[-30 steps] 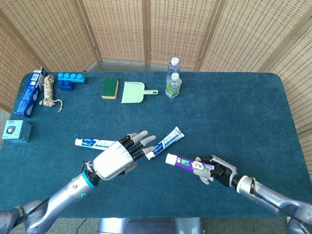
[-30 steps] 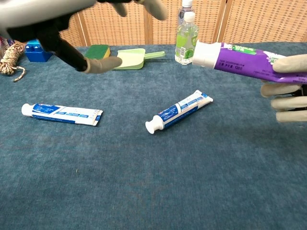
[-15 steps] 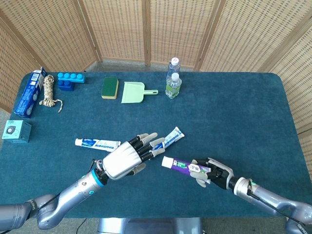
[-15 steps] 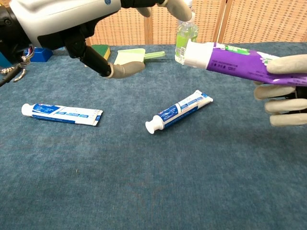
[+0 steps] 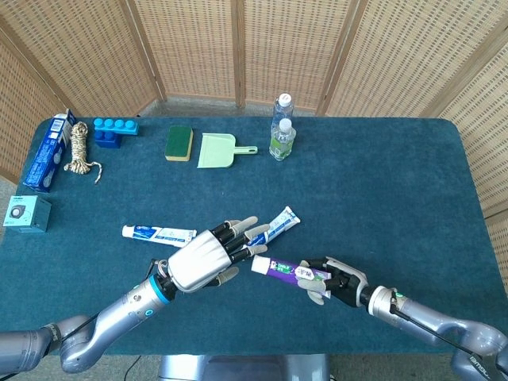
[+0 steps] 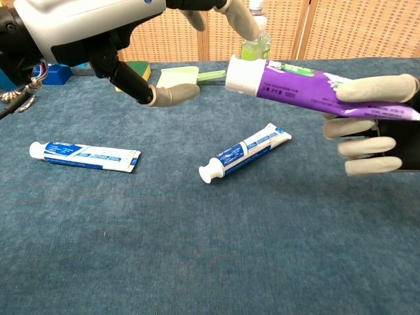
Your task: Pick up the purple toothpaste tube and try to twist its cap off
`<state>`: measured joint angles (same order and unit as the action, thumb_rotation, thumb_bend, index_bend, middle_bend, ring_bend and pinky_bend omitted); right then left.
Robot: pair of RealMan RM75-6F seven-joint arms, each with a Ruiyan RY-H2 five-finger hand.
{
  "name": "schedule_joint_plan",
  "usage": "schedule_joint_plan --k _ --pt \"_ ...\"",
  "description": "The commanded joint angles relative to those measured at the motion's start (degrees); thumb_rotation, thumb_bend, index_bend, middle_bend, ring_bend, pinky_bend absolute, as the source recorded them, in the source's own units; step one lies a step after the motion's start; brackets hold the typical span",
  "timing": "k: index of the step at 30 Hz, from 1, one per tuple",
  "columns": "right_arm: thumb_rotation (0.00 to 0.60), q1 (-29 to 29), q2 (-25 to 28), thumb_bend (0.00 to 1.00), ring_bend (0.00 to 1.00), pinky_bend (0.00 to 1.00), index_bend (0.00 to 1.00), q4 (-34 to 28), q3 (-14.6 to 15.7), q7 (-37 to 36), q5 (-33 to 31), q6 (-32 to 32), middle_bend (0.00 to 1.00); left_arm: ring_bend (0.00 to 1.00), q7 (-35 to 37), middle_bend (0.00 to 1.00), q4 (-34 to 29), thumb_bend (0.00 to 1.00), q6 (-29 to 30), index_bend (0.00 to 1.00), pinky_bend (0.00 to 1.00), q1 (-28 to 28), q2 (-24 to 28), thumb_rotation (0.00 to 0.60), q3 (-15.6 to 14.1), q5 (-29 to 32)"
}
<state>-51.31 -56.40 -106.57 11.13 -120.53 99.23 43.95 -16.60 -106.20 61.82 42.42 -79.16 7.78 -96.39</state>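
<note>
Above the blue counter point(image 5: 381, 182), the right robot hand point(image 5: 337, 279) grips the purple toothpaste tube point(image 6: 308, 92); the left robot hand point(image 5: 205, 258), fingers spread and empty, nears its white cap point(image 6: 240, 73)

- My right hand point(image 6: 374, 131) grips the purple tube point(image 6: 308, 88) above the worktop point(image 6: 197, 249), its white cap point(image 6: 241, 73) pointing left.
- My left hand point(image 6: 98, 29) hangs at the upper left, fingers apart; one fingertip point(image 6: 246, 26) reaches down just above the cap, though I can't tell if it touches.
- Two blue-and-white tubes lie flat below: one point(image 6: 84, 155) at the left, the other point(image 6: 244, 152) at centre, tilted.
- At the back I see a green dustpan point(image 6: 187, 77), a sponge point(image 6: 136, 68), a bottle point(image 6: 256, 46) and rope point(image 6: 16, 88).
</note>
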Motion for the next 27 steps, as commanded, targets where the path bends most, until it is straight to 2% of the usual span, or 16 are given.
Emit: schedule_joint_plan --k 1,15,27 --pt "0.600 -0.8 -0.6 0.57 0.79 0.78 0.94 0.4 0.2 -0.9 0.3 -0.2 0.76 0.00 0.1 0.01 0.0 0.36 0.0 0.22 0.22 0.1 0.1 0.600 -0.1 0.1" --pt "0.600 -3.5 -3.4 0.57 0.79 0.78 0.94 3.0 0.6 -5.3 -0.7 -0.8 0.76 0.00 0.5 0.01 -0.5 0.36 0.4 0.22 0.23 0.2 1.0 0.600 -1.2 -0.3" --pt "0.600 -5.3 -4.4 0.57 0.79 0.78 0.94 4.2 1.6 -8.9 0.9 0.9 0.76 0.00 -0.4 0.02 0.7 0.36 0.2 0.26 0.20 1.0 0.1 0.600 -1.1 -0.3"
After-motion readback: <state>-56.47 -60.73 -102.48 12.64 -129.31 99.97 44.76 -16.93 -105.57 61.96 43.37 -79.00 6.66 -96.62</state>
